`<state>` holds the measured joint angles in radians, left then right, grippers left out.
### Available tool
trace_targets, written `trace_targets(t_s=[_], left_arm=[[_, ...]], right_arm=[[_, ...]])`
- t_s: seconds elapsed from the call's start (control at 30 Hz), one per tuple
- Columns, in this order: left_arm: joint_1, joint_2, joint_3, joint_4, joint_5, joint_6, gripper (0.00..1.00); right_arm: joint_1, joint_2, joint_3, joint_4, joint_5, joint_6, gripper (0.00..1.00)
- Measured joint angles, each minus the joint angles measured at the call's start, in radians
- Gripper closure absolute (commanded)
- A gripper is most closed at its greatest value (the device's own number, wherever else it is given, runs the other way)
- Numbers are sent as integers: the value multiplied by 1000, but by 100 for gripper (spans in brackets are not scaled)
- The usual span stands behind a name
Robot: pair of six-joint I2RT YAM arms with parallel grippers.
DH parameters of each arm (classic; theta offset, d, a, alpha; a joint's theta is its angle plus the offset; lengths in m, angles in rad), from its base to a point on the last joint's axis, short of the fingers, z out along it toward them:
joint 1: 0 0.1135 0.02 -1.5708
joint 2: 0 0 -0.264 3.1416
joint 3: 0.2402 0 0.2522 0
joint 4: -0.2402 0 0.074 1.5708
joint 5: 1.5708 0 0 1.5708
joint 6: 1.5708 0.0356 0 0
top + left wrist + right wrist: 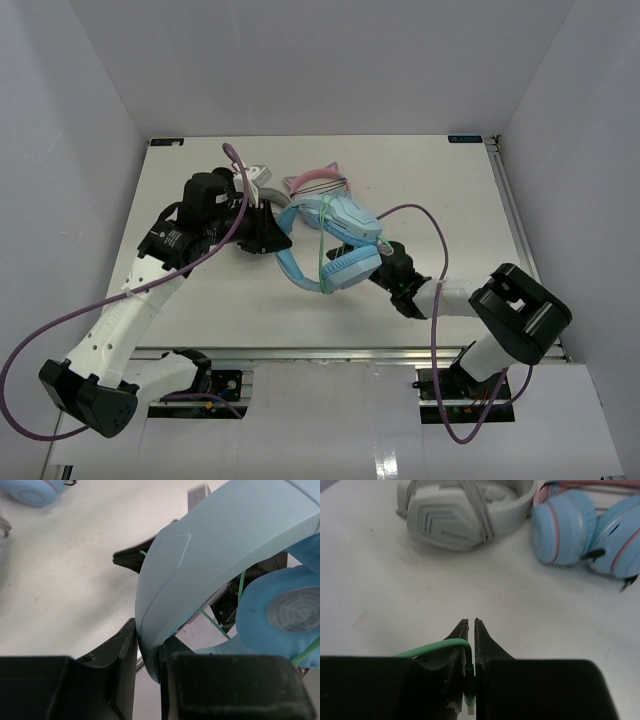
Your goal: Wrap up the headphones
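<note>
The light-blue headphones [335,245] are held between my two grippers at the table's middle, with the pale-green cable [318,250] looped across the cups. My left gripper [278,238] is shut on the headband [200,565], which fills the left wrist view beside a padded cup [280,615]. My right gripper [385,262] sits at the right of the cups and is shut on the cable's plug end [470,680]; the green cable [440,646] curves off to the left of the fingers.
The pink cat-ear pair with blue cups [318,185] [580,527] and the grey-white pair [262,185] [460,510] lie just behind the held headphones. Purple robot cables [420,225] arc over the table. White walls enclose left, right and back.
</note>
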<state>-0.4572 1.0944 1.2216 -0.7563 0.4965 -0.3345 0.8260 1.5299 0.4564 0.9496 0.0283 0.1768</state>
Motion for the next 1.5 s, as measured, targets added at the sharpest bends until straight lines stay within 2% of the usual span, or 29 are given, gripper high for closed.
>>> trace_targets(t_s=[0.13,0.33,0.5,0.67,0.97,1.17,1.5], left_arm=[[3,6,-55,28,17,87,100],[-19,34,-81,32,-127,169,100],[-41,89,-104,64,-208,233,100],[-58,121,-114,93,-247,320,100],[-99,218,-121,103,-325,432,100],[-114,345,-83,112,-341,482,100],[-169,512,-12,105,-458,547,100]], right_arm=[[-140,-54,150,-212,-210,-30,92],[-261,-49,411,-654,-429,-117,92],[-327,27,624,-964,-560,-190,92],[-337,99,751,-1202,-600,-247,92],[-342,85,793,-1364,-596,-271,92],[-342,70,781,-1379,-575,-252,92],[-348,45,668,-1350,-497,-202,92]])
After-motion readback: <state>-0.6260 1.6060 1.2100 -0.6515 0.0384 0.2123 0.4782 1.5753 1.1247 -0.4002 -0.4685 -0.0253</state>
